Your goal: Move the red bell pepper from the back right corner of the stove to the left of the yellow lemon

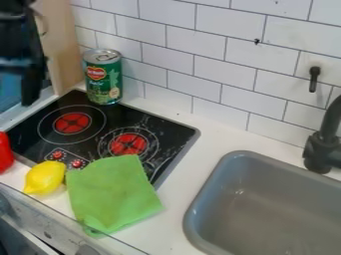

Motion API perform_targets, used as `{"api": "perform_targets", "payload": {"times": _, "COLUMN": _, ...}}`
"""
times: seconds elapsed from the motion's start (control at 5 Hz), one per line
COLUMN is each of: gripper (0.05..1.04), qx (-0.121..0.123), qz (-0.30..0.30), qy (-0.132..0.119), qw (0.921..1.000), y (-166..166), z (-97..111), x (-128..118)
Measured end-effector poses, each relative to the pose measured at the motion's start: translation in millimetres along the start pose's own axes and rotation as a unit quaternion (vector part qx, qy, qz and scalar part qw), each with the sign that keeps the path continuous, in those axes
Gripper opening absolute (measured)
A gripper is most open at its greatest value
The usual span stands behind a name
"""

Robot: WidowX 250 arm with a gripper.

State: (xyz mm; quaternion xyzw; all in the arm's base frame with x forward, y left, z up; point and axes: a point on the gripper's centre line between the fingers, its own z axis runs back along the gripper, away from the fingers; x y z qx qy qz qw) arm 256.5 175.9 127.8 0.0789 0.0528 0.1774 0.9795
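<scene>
Wall: white tiles (226, 50) with thin dark lines, and a little black hook (314, 78) up on the right
Counter: white top (220, 137) with a stove and a sink in it
Stove: flat and black (88, 144), with red rings on top and two red knobs (67, 159) in front
Can: green (103, 82), standing up at the back corner of the stove, near the wall
Gripper: black (30, 87), up at the top left, nearest to the can; I cannot tell if its jaws are apart or together
Cloth: bright green (112, 191), lying partly on the stove's front
Lemon: yellow (45, 177), just beside the cloth
Red thing: at the left edge (4, 153)
Sink: big and gray (266, 209), with a black tap (323, 149) behind
</scene>
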Motion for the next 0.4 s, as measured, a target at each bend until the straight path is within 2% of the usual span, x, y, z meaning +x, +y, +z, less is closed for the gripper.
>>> {"api": "perform_targets", "payload": {"times": 0.2, "gripper": 1.001, "qx": -0.020, "qz": -0.085, "qy": -0.027, "qw": 0.9958, "y": -37.6, "z": 14.4, "x": 12.6}}
{"api": "perform_targets", "payload": {"times": 0.4, "gripper": 1.001, "qx": -0.029, "qz": -0.182, "qy": -0.024, "qw": 0.9826, "y": -82.5, "z": 10.1, "x": 18.8}}
